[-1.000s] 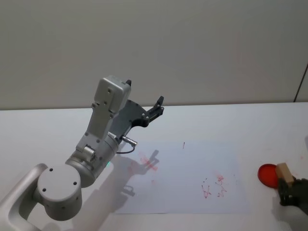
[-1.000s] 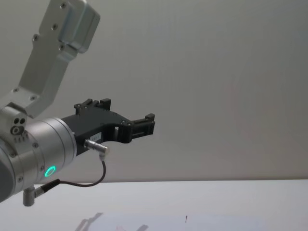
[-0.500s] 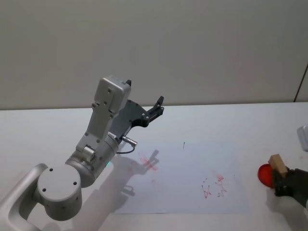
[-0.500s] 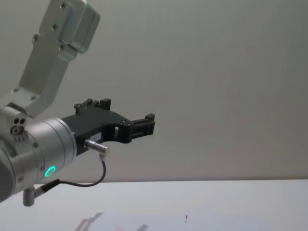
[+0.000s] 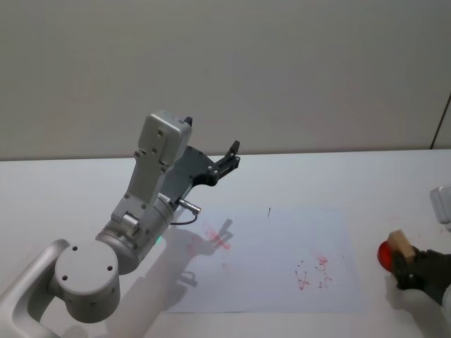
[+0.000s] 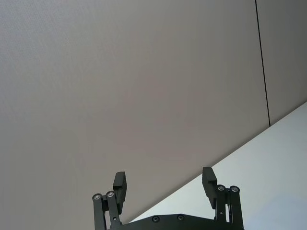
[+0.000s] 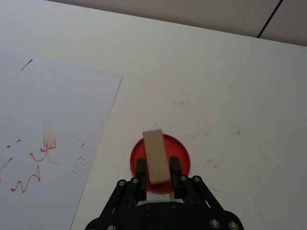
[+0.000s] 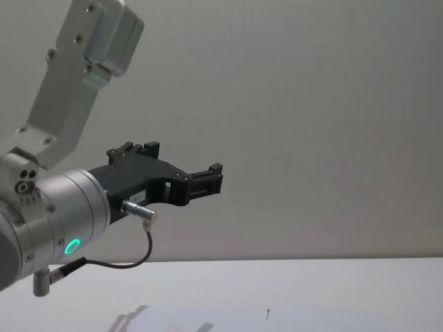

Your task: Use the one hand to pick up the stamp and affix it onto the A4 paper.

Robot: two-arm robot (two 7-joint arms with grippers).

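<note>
The stamp, a light-brown wooden block, is clamped upright in my right gripper, which hovers at the table's right side, just right of the A4 paper. In the right wrist view the stamp stands between the black fingers of the right gripper, above a round red ink pad. The paper there carries red scribbles and stamp marks. My left gripper is raised high over the table's left half, open and holding nothing.
The red ink pad lies on the white table just off the paper's right edge. The left arm's silver links rise over the paper's left part. The left gripper points at a plain grey wall.
My right gripper has carried the stamp leftward over the red ink pad, closer to the paper's right edge. The left arm has not moved.
</note>
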